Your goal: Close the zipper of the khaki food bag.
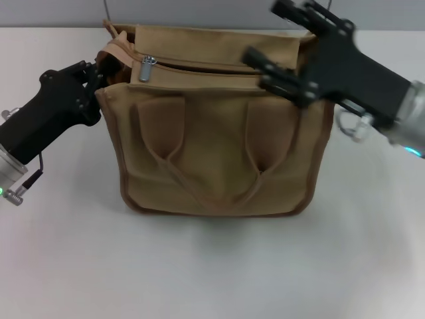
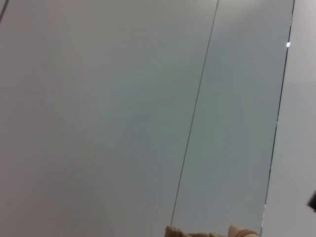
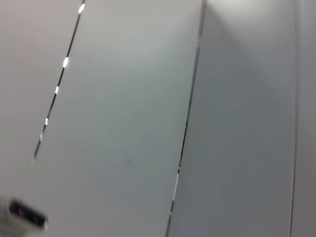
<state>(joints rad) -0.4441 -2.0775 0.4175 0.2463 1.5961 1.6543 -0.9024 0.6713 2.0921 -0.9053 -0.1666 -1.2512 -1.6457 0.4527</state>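
Centrally, toward the far edge of the white bench point(image 1: 212, 272), stands the khaki food bag point(image 1: 219, 153), upright, front face toward the robot.

Left tool point(image 1: 99, 72): at the bag's upper left corner, touching or pressed against the fabric there. Black housing. Its fingertips are lost against the bag's corner fold; cannot tell whether it grips cloth or only rests on it.

Right tool point(image 1: 282, 66): over the bag's upper right part, above the top flap, fingers spread wide, nothing between them. Motion-blurred; hard to say if any finger touches the canvas. Black body, silver wrist cuff with a blue light toward the bench's right edge.

Zipper point(image 1: 199, 66): runs along the bag's top, just below the back flap. Silver pull tab point(image 1: 146, 68) sits at the left end, near the left tool, well apart from the right tool. Opening shows as a dark gap rightward from the pull; its right end is hidden behind the right tool.

Materials: matte canvas, boxy shape, darker tan piping on the edges, two looped handles point(image 1: 209, 156) lying flat on the front, crossing low. Pinkish-tan strap end point(image 1: 119, 48) sticks up at the left corner.

Left wrist view: mostly grey wall panels with a thin seam; a scrap of khaki fabric point(image 2: 207, 232) cut off at the frame's edge. Right wrist view: mostly wall panels; a small dark object with a purplish light at the lower left.
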